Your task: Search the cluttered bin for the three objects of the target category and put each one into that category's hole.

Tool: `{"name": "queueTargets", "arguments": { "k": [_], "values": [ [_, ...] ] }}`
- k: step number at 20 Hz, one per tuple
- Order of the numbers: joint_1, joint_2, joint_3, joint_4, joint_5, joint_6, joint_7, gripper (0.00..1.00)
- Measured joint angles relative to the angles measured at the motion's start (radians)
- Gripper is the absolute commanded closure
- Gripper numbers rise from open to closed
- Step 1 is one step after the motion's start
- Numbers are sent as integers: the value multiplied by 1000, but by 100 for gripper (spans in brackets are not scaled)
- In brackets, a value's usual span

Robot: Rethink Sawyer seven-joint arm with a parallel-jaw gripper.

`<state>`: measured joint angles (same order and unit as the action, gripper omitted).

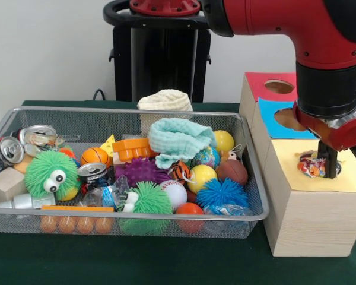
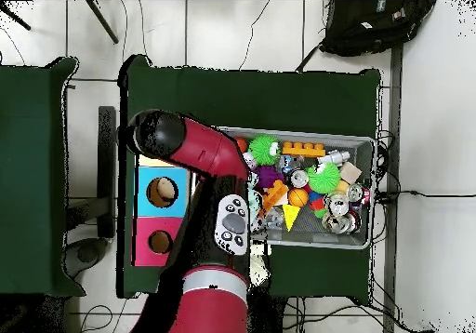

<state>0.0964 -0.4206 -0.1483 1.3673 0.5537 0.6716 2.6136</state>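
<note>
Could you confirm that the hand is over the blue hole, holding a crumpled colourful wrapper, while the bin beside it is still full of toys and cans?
Not quite: the hand is over the yellow hole, not the blue one, as the front view shows. The rest stands: a crumpled colourful wrapper sits at the hand, and the bin beside it is full of toys and cans.

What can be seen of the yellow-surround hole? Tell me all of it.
The yellow-surround hole tops the nearest pale wooden box, which stands on the green table beside the wire mesh bin, with the blue-surround hole behind it. Its flat yellow card looks like paper. The gripper hangs over the opening, partly hiding it, and a crinkled, multicoloured wrapper-like item sits at the opening against the gripper. Whether the jaws grip it cannot be told.
</note>
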Motion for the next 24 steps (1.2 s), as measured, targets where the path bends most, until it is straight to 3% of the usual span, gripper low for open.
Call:
{"name": "queueTargets", "arguments": {
  "k": [22, 23, 24],
  "values": [
    [-12, 35, 6, -4, -86, 23, 0, 100],
    [-12, 35, 6, -6, -85, 21, 0, 0],
    [-11, 35, 7, -16, -87, 6, 0, 0]
  ]
}}
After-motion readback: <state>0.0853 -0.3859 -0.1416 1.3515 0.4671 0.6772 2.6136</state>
